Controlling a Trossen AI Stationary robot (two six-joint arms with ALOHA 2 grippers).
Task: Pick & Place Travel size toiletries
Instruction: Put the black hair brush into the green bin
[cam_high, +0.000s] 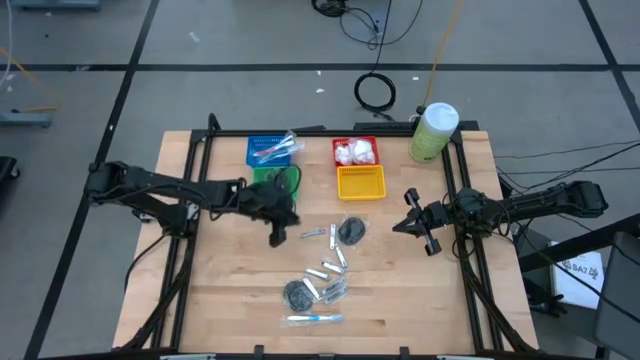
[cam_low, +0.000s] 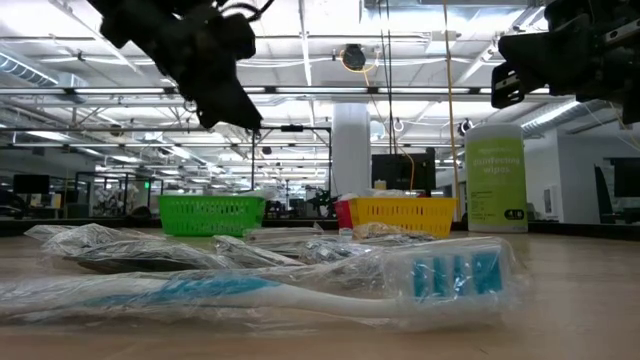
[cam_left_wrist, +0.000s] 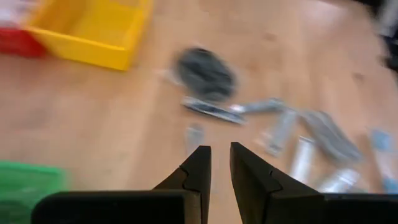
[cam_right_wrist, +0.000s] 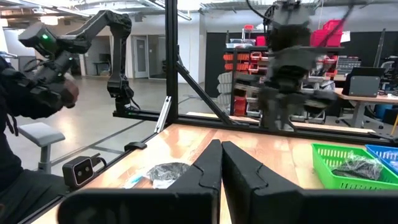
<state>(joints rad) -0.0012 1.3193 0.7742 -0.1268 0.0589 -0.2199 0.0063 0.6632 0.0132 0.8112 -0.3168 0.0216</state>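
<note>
The travel size toiletries lie in clear wrap on the wooden table (cam_high: 220, 290). They are a dark disc (cam_high: 350, 230), several silver nail clippers (cam_high: 328, 268), a second disc (cam_high: 298, 293) and a blue toothbrush (cam_high: 314, 318) by the near edge. My left gripper (cam_high: 278, 235) hangs above the table beside the green basket (cam_high: 276, 180), slanting down toward the disc (cam_left_wrist: 205, 73) and clippers (cam_left_wrist: 292, 137). Its fingers (cam_left_wrist: 198, 168) stand almost together with nothing between them. My right gripper (cam_high: 400, 222) waits at the right, shut and empty.
At the back stand a blue basket (cam_high: 272, 150) with wrapped toothbrushes, a red basket (cam_high: 355, 150) with white packets, a yellow basket (cam_high: 361, 182) and a pale-green canister (cam_high: 433, 132). A dark item lies in the green basket (cam_right_wrist: 354, 165). A person's sleeve (cam_right_wrist: 25, 93) shows beyond the table.
</note>
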